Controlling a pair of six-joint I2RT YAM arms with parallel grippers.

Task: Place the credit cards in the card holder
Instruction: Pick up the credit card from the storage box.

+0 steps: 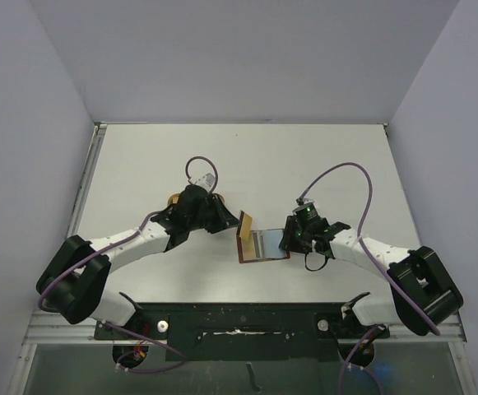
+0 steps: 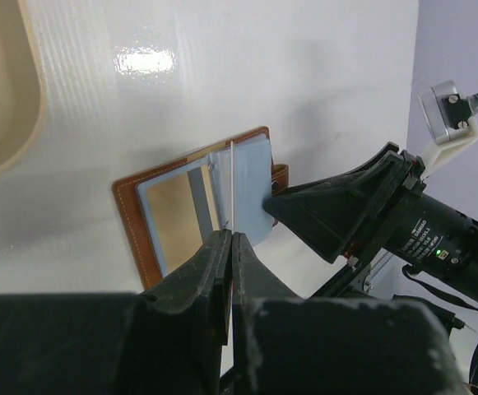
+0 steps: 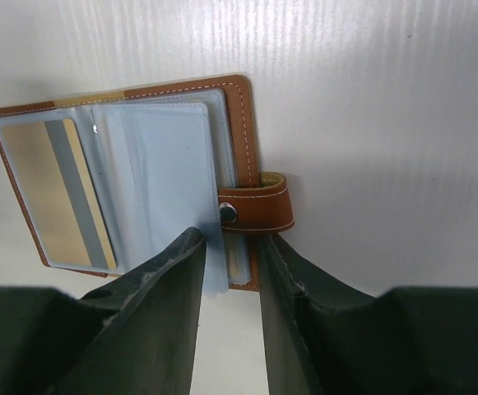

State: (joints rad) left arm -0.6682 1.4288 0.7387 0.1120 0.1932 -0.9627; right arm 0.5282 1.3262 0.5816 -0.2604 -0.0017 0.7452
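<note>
Left gripper [image 2: 231,240] jaws pressed together, pinching a thin tan credit card [image 1: 244,224] that stands edge-on between them; right gripper [image 3: 231,276] jaws spread; open brown card holder [image 3: 240,123] lies just ahead of them, snap tab [image 3: 265,206] nearest.

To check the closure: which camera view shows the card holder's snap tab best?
The right wrist view: the card holder's snap tab and stud appear large and unhidden. The left wrist view shows only a small part of the tab; the top view, nothing recognisable.
</note>
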